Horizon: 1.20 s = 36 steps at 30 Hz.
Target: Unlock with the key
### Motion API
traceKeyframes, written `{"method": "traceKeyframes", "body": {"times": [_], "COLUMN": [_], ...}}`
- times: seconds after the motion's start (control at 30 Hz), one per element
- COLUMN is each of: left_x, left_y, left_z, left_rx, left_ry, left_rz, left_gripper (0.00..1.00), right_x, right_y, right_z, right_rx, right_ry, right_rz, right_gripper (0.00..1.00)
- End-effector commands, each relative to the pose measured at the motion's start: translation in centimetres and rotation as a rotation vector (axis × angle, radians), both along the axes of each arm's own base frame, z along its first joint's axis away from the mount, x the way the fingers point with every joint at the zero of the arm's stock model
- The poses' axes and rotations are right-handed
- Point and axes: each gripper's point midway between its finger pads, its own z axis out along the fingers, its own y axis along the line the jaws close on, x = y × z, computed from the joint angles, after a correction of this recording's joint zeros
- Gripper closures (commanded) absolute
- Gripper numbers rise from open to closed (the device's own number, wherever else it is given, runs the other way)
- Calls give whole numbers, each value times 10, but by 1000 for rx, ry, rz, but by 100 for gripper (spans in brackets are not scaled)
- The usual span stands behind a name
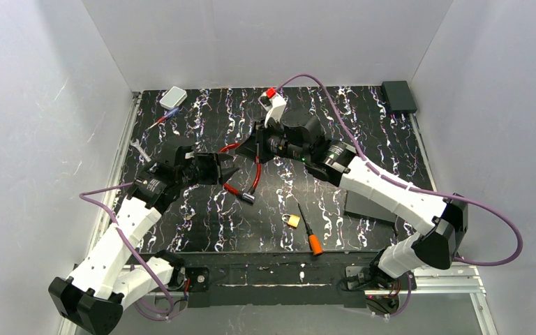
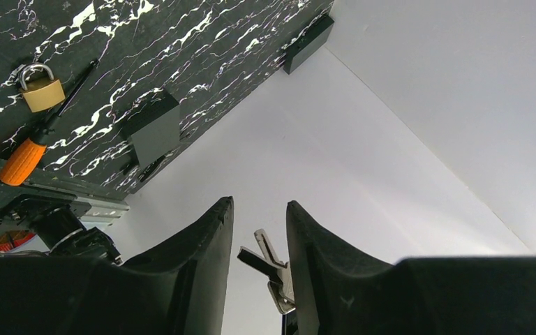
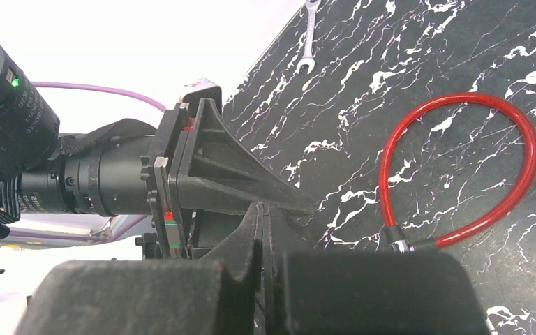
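Top external: both arms reach over the middle of the worktop [image 1: 209,223], with the left hand [image 1: 229,169] and right hand [image 1: 251,149] tip to tip above the red cable loop [image 1: 257,174]. The brass padlock [image 1: 292,220] lies apart toward the near edge, just beside the orange-handled screwdriver [image 1: 311,236]. The key is too small to pick out here. Left wrist: the key [image 2: 273,265] hangs tilted in the gap between your left fingers [image 2: 202,244], which stand apart, open and not pinching; it sits nearer one finger than the other. Judgement: this is a pass of the key from hand to hand. Centre the gap on the flat of the key's head before you close, leaving the blade free and pointing outward for the padlock. Right wrist: the right hand is closed, fingers pressed together. Whether the key is nipped at their tips is hidden, though that seems likely. Do not let go with the right until the left pinch is firm, or the key may drop.
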Motion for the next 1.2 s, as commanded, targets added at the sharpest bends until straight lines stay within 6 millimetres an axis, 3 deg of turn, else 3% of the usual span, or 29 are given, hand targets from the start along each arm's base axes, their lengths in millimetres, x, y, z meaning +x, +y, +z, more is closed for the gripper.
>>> {"method": "traceKeyframes", "body": {"times": [0.0, 0.17, 0.37, 0.47, 0.63, 0.97, 1.17], "left_x": [3, 1, 1, 2, 4, 6, 4], "left_y": [4, 5, 1, -3, -2, -1, 5], "left_z": [5, 5, 9, 12, 14, 14, 12], "left_rx": [3, -2, -26, -45, -47, -45, -15], "left_ry": [-14, -13, -12, -13, -13, -14, -17], "left_rz": [27, 27, 19, 7, 19, 28, 42], "left_gripper": [69, 72, 52, 48, 57, 64, 82], "right_x": [-5, -5, -5, -5, -5, -7, -9], "right_y": [-5, -5, -4, -4, -3, -6, -6], "right_z": [44, 42, 39, 38, 36, 28, 26], "right_rx": [109, 108, 106, 106, 101, 83, 80], "right_ry": [-64, -60, -60, -58, -57, -52, -50], "right_rz": [5, 9, 8, 10, 13, 19, 23], "right_gripper": [99, 99, 99, 99, 99, 99, 99]}}
